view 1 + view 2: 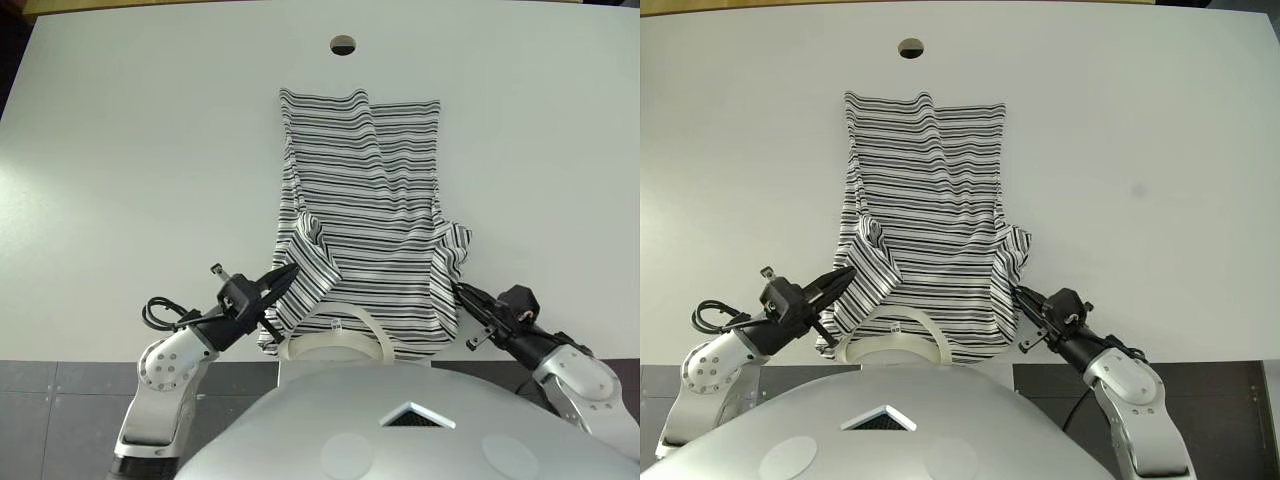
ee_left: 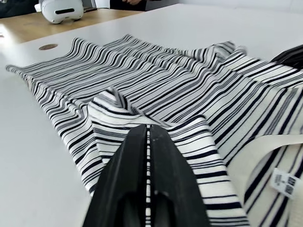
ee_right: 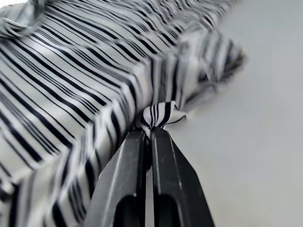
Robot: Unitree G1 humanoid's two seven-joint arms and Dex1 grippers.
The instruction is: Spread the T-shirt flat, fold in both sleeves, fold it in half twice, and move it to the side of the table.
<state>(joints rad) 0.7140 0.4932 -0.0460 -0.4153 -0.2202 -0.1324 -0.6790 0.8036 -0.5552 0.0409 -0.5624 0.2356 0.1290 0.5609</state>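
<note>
Left gripper (image 1: 288, 272) is shut on nothing, above the T-shirt; right gripper (image 1: 459, 289) pinches the T-shirt (image 1: 365, 190) at a shoulder. Long axis runs away from the robot, collar (image 1: 372, 328) nearest, hem (image 1: 400, 103) farthest.

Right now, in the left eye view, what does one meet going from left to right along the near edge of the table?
Left gripper, shut on nothing, above the T-shirt → white collar → right gripper, shut on the shirt's other side.

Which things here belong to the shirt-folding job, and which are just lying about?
Job: T-shirt, on the table; left gripper, shut on nothing above it; right gripper, shut on it.
Lying about: cable hole in the table's far part; white device on the wooden table beyond.
</note>
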